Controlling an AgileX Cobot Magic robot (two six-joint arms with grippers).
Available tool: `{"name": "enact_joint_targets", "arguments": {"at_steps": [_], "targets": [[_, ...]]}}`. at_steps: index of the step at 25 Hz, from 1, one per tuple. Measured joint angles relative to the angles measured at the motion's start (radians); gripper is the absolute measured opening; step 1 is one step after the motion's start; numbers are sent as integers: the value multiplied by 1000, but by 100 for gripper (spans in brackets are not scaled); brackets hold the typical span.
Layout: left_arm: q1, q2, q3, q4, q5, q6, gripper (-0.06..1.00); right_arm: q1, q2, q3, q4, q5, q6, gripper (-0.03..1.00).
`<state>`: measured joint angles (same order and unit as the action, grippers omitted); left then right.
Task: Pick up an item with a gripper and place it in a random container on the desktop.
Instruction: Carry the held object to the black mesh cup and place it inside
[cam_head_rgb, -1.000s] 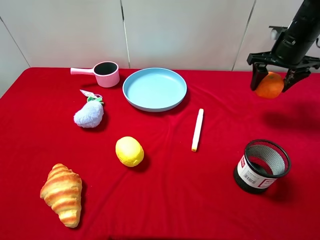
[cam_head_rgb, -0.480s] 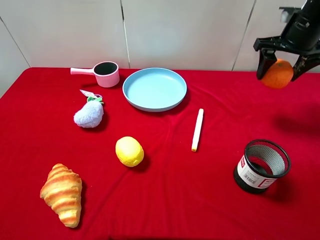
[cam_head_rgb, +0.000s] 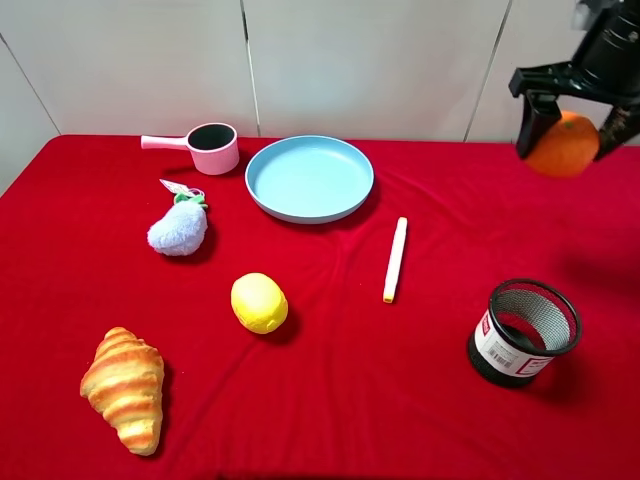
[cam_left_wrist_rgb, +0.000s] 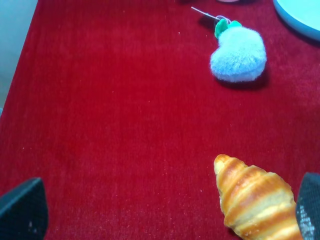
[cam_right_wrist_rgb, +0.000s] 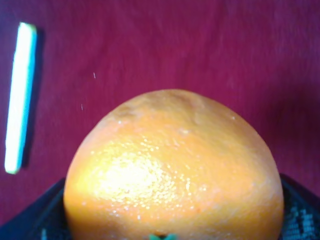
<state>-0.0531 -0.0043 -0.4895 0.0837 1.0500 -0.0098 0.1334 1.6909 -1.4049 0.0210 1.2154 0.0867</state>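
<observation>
The right hand (cam_head_rgb: 568, 138) is clamped on the orange (cam_head_rgb: 560, 152).
It hangs high over the bench (cam_head_rgb: 380, 400), behind the cup (cam_head_rgb: 524, 333). The left hand (cam_left_wrist_rgb: 165, 212) is spread wide apart.

right gripper (cam_head_rgb: 567, 140) | risen higher, slightly rightward | mandarin (cam_head_rgb: 560, 152) carried up with it

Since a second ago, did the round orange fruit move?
Yes. The round orange fruit rose and drifted right, farther from the black wire-mesh cup, which stayed put.
</observation>
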Motion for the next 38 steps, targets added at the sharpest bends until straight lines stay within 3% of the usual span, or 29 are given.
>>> {"name": "enact_joint_targets", "arguments": {"at_steps": [32,38], "targets": [[0,0,0,0,0,0,99,1,-392,454,159,1,50,55],[0,0,0,0,0,0,99,109,-394,481,145,1,108,55]]}}
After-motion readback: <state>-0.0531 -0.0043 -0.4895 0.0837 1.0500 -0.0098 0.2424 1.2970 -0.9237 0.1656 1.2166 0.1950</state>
